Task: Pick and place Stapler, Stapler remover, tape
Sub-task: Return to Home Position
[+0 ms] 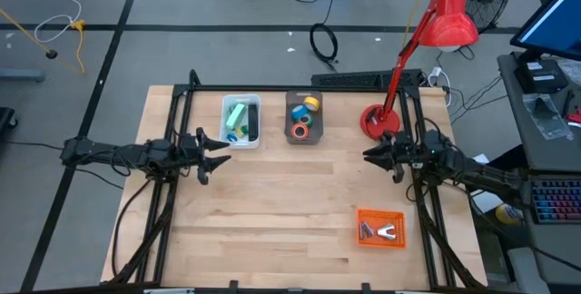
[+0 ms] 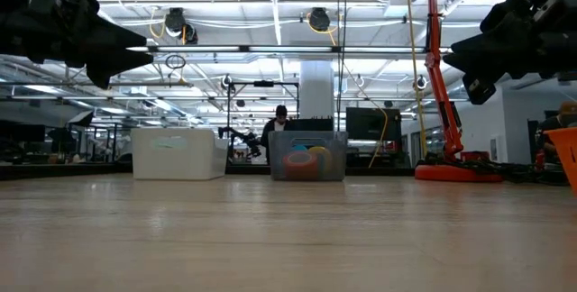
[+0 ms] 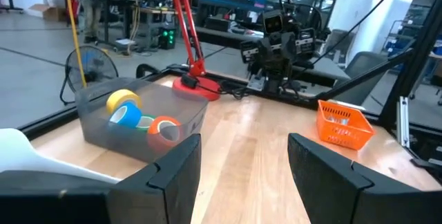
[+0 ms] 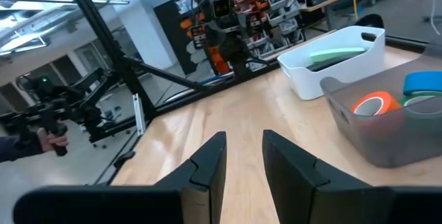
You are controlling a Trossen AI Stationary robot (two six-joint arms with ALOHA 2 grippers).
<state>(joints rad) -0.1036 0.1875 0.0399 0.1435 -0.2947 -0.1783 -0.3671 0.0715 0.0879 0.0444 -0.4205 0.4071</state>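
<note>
Along the far edge of the bench [image 1: 272, 203], the white bin [image 1: 225, 117] and the grey bin [image 1: 289, 117] sit side by side, near each other but not touching. The green stapler [image 1: 238, 114] lies in the white one, and most of the tape rolls [image 1: 300, 132] are bunched in the grey one. Over toward the front right corner is the orange bin [image 1: 381, 212] with the staple removers [image 1: 379, 231] inside. I can't spot anything loose on the wood, so to me the tidying looks done, though the white bin holds a mix of things.

That would explain the arms too. The left gripper [image 1: 221, 149] hangs over the left edge and the right gripper [image 1: 370, 156] over the right edge, facing each other across the middle. Both are lifted off the surface, and both have fingers spread with nothing between them; the left gap looks wider than the right. It reads like a parked pose, with the left gripper close to the white bin but not touching it.

The red lamp [image 1: 449, 17] stands at the far right corner, just beside the right arm. That's the one thing I'd watch if that arm swings.
</note>
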